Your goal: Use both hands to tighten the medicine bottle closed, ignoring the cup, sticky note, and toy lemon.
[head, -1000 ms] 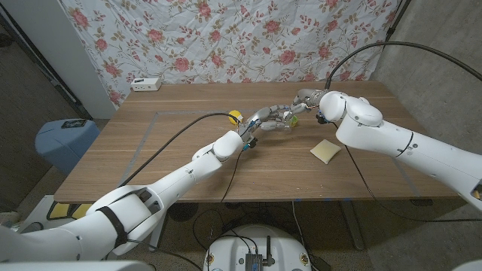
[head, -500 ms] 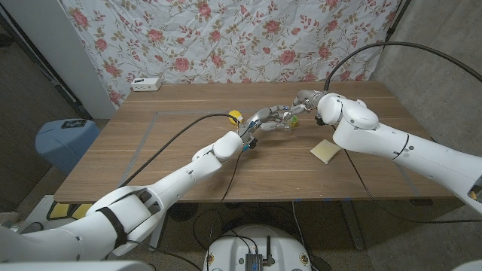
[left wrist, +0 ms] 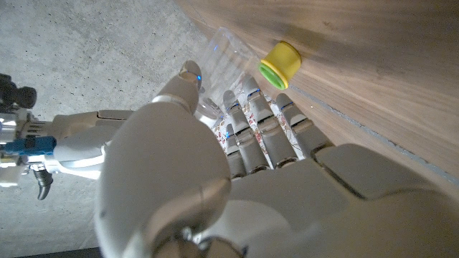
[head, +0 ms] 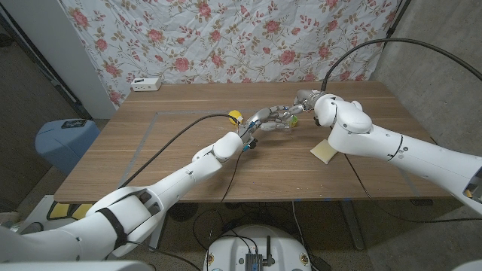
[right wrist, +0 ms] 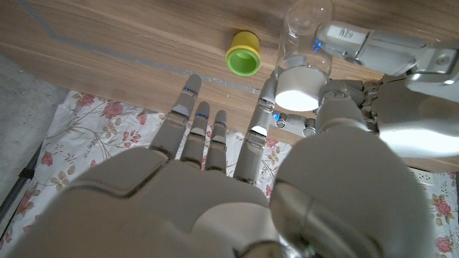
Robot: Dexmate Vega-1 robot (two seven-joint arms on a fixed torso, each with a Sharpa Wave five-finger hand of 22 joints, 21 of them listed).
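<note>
Both hands grip the medicine bottle (right wrist: 305, 50); right wrist view shows its white cap (right wrist: 296, 89).

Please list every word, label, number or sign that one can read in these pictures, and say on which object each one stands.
No text can be read in these pictures.
Medicine bottle: clear, with a white cap; no label legible.
Yellow cup: plain, no print visible.
Sticky note: looks blank.
White box at the table's far edge: any marking is too small to read.
</note>
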